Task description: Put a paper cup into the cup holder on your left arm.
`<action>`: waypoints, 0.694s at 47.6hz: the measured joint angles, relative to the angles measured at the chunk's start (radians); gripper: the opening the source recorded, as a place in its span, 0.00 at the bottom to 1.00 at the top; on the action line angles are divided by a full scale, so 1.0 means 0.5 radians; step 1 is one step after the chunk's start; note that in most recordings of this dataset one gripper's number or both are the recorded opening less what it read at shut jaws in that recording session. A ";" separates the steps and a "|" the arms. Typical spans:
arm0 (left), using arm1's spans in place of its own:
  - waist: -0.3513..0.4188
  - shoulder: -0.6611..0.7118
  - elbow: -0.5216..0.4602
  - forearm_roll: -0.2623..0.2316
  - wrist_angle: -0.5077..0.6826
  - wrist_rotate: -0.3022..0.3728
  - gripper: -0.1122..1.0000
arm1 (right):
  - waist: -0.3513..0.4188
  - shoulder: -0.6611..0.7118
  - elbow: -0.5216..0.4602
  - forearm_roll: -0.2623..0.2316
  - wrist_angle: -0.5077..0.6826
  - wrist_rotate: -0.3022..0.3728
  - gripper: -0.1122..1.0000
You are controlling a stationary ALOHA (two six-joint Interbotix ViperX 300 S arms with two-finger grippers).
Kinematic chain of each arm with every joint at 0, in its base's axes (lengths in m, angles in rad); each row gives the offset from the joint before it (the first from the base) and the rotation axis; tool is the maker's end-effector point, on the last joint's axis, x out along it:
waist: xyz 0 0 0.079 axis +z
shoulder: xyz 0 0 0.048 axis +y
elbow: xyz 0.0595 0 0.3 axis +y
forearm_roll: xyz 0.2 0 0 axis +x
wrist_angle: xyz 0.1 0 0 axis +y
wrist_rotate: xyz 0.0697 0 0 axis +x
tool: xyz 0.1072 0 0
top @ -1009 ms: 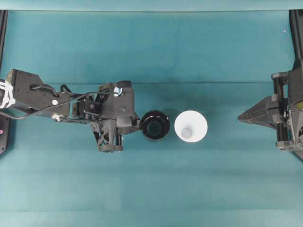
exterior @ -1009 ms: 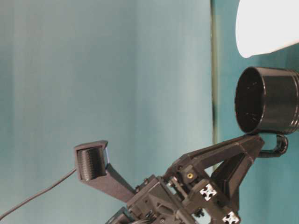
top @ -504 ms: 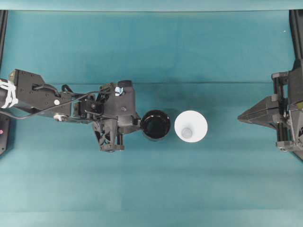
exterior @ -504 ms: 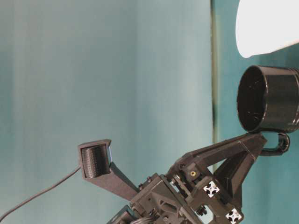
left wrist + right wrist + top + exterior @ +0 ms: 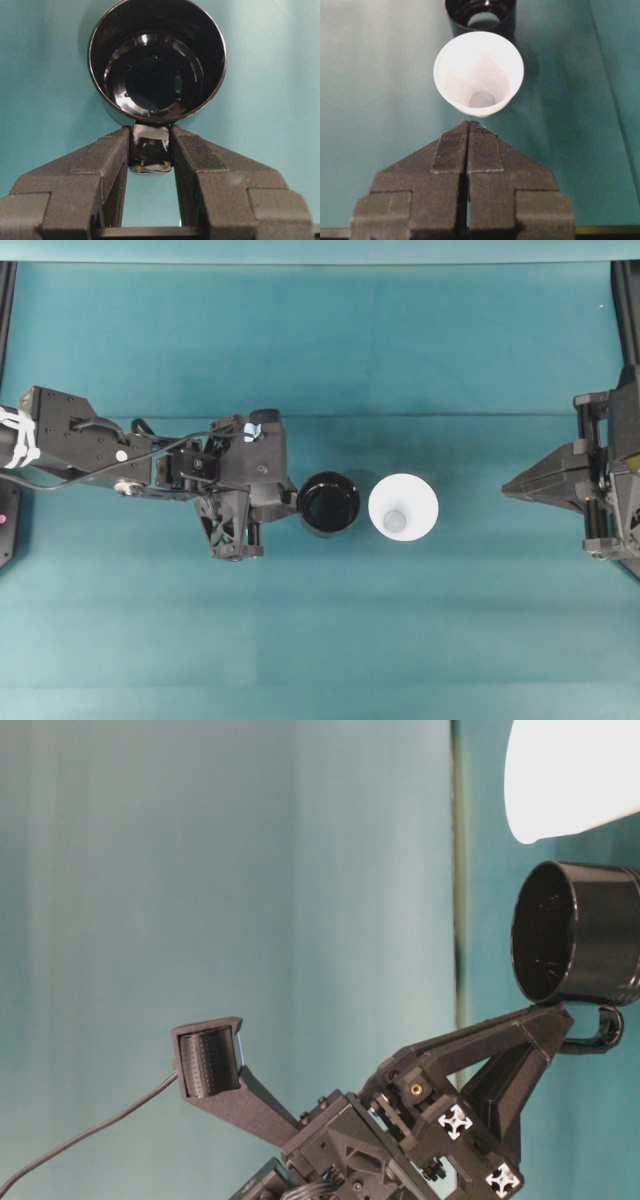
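Note:
The glossy black cup holder (image 5: 329, 504) is just left of the white paper cup (image 5: 403, 507), with a narrow gap between them. My left gripper (image 5: 292, 506) is shut on the cup holder's small loop handle (image 5: 151, 150), which is pinched between both fingers. The holder's open mouth (image 5: 157, 60) faces the left wrist camera. My right gripper (image 5: 507, 488) stays at the right edge, shut and empty. In the right wrist view its tips (image 5: 469, 125) point at the paper cup (image 5: 479, 72), which has the cup holder (image 5: 480, 12) behind it.
A teal cloth (image 5: 320, 640) covers the table. Black frame rails (image 5: 6, 300) run along the left and right edges. A thin cable (image 5: 60, 480) trails along the left arm.
The left gripper and the cup holder have crept slightly toward the paper cup and tilted a little. The paper cup and the right gripper have not moved.

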 measured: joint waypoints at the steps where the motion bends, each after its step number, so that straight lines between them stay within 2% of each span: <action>1: 0.000 0.000 0.000 -0.003 0.000 0.000 0.39 | 0.000 -0.003 0.000 0.000 -0.003 0.000 0.07; 4: 0.003 -0.003 0.000 -0.003 0.000 0.000 0.45 | 0.000 0.000 0.000 0.000 0.000 0.000 0.07; 10: 0.003 -0.003 0.000 -0.003 0.000 0.000 0.78 | 0.000 0.000 0.000 0.000 -0.003 0.000 0.07; 13: 0.003 -0.003 0.000 0.000 0.000 0.003 0.90 | 0.000 0.000 0.003 0.000 -0.003 0.000 0.07; 23: 0.003 0.000 0.000 0.000 0.000 0.015 0.84 | 0.000 0.000 0.000 0.000 -0.003 0.000 0.07; 33: 0.006 -0.003 0.000 -0.003 0.000 0.018 0.89 | -0.003 0.055 0.000 0.003 0.003 0.061 0.07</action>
